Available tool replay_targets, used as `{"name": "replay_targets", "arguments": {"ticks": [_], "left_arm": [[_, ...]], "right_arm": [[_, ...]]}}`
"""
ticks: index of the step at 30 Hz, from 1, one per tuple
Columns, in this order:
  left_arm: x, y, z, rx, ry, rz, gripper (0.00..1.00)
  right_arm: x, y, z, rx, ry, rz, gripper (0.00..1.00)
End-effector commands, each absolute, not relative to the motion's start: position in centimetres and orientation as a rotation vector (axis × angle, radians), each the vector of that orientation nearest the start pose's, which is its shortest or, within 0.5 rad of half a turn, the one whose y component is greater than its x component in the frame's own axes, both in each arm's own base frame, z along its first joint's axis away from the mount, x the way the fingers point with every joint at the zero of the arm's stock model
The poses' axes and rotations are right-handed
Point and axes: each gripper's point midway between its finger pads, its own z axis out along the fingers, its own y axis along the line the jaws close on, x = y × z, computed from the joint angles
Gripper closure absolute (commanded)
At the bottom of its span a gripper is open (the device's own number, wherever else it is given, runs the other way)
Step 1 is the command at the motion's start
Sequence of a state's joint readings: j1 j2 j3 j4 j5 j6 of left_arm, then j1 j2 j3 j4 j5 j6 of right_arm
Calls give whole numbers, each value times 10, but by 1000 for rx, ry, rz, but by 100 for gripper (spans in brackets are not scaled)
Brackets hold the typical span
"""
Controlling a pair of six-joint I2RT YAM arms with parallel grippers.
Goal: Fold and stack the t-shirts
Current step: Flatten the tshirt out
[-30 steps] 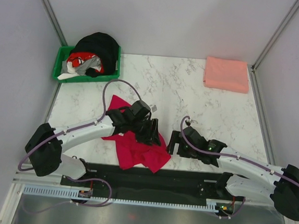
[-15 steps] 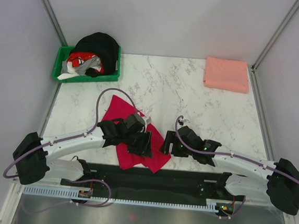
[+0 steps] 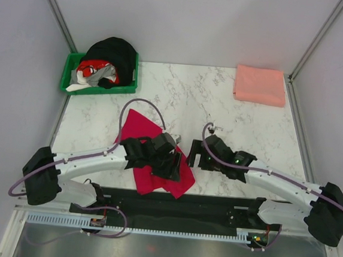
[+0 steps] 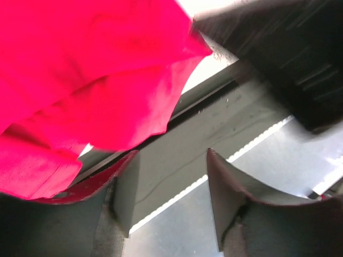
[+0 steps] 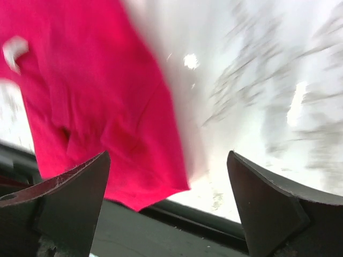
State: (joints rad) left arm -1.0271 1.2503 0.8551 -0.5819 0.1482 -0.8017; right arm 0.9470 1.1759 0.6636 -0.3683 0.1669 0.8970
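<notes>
Top view: the crimson t-shirt (image 3: 138,125) lies crumpled at the near edge of the marble desk (image 3: 192,94). The salmon t-shirt (image 3: 260,85) rests folded flat at the far right corner, well apart from it. The left pincer (image 3: 171,164) hangs over the crimson cloth, its fingers (image 4: 107,209) spread and gripping nothing. The right pincer (image 3: 194,156) sits just beside the cloth's right edge, released, with its fingers (image 5: 278,209) wide apart. A green bin (image 3: 97,89) of clothes occupies the far left corner.

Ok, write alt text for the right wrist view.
A crimson t-shirt lies rumpled at the left on a white marble table, reaching its dark near edge. The right gripper is open in the foreground, holding nothing. The picture is blurred.
</notes>
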Motion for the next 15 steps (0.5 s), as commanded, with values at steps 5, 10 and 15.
{"name": "replay_targets", "arguments": {"ticks": [5,10,15], "left_arm": [[131,-328,105,438,2706,-651,33],[139,-363,91,480,2727,-568,8],[145,-369,70,530,2758,-344,6]], "right_arm": [[216,154,113,254,2455,281,2],[206,149,102,261,2484,295,2],[199,146,95,263,2486,312,2]]}}
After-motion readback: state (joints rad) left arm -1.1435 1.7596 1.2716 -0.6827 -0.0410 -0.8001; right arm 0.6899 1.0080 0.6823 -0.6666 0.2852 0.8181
